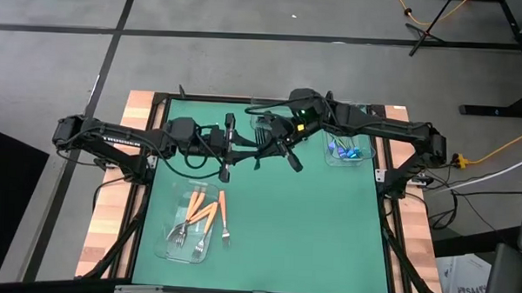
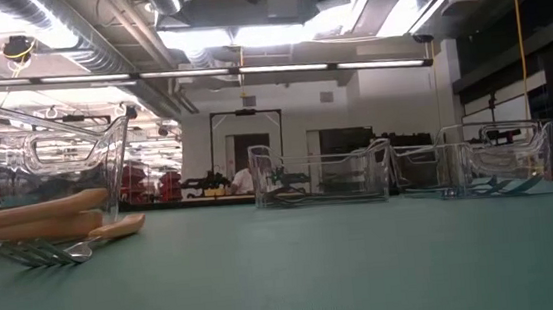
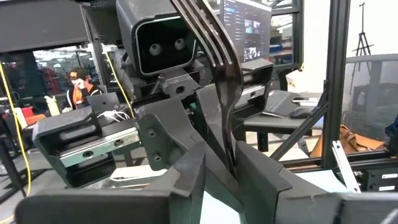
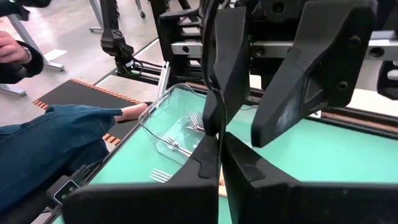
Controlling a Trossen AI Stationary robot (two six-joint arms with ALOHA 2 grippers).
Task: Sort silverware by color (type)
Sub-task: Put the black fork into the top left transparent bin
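Observation:
A black fork [image 3: 225, 93] stands tines up in the air between my two grippers over the far middle of the table. My right gripper [image 4: 220, 144] is shut on it and reaches in from the right [image 1: 276, 151]. My left gripper [image 3: 231, 163] comes from the left [image 1: 241, 154]. It is open by a narrow gap, with a finger on either side of the fork's handle. Orange-handled forks [image 1: 208, 212] lie in and across a clear tray [image 1: 166, 248] near left. Blue pieces [image 1: 344, 151] lie in a tray on the right. My right gripper pinches the black fork's thin handle [image 4: 217, 121] between its two fingers. The fork is lifted clear of the table and rises above the fingertips. The end of the handle sticks out past the fingers.
A third clear tray [image 1: 263, 127] with dark pieces sits at the far middle, right by both grippers. The low view shows all three trays [image 2: 319, 181] standing on the green mat. A person's blue trouser leg shows beyond the table's edge beside the orange tray.

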